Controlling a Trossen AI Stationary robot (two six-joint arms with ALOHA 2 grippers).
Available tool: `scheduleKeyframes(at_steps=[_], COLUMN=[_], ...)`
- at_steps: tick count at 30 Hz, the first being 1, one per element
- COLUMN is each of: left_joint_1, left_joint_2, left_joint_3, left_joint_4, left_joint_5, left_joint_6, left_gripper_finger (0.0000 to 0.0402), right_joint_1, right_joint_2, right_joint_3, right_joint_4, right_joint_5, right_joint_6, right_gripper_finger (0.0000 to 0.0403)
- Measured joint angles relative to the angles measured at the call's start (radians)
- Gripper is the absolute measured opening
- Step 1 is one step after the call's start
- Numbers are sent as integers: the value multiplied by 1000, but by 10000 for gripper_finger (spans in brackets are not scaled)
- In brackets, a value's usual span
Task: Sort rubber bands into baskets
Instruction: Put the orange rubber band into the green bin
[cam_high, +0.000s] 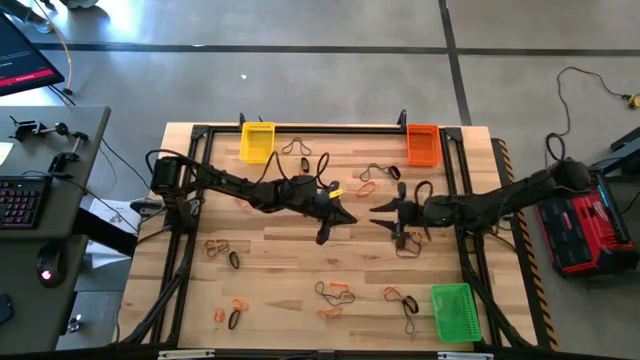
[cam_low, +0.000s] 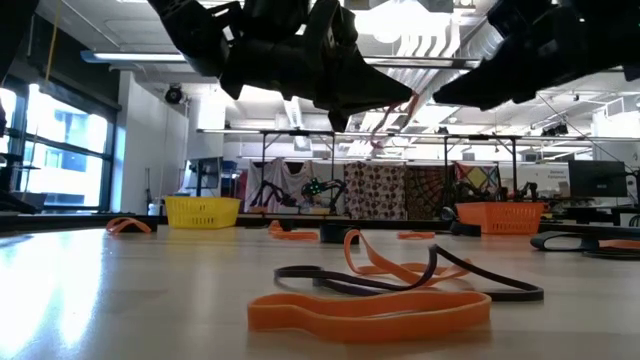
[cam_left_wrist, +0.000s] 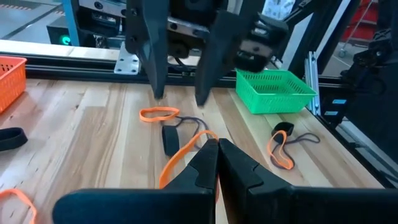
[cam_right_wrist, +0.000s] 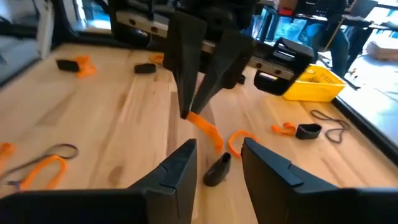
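Your left gripper (cam_high: 349, 215) pinches an orange rubber band (cam_right_wrist: 205, 129) mid-table. Your right gripper (cam_high: 378, 215) faces it, fingers open.

No lettering, label, brand, number or sign can be read in any of the four views; red lines glow on the monitor (cam_high: 22, 55) at the far left, off the table, but they are too small to make out
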Motion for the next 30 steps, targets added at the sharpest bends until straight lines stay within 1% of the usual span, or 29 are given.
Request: scheduleKeyframes(at_steps=[4,10,12,14,20,21,25,30], left_joint_1=[0,0,0,0,0,0,6,9], left_joint_2=[0,0,0,0,0,0,-5,-34], left_joint_3=[0,0,0,0,0,0,0,-2], left_joint_4=[0,2,2,2,2,0,-9,-73], left_joint_5=[0,0,0,0,-1,-1,-1,-1], left_joint_6=[1,6,7,13,16,17,28,117], left_gripper_finger=[0,0,0,0,0,0,6,37], right_joint_1=[6,6,6,6,8,9,10,10], right_joint_2=[93,185,203,213,215,215,198,135], right_joint_3=[63,128,144,153,159,159,159,159], right_joint_4=[-1,-39,-54,-57,-65,-66,-85,-163], right_joint_5=[12,29,34,35,41,41,40,38], right_joint_6=[-30,-51,-51,-50,-51,-51,-32,39], right_gripper_finger=[117,116,108,92,11,7,13,3])
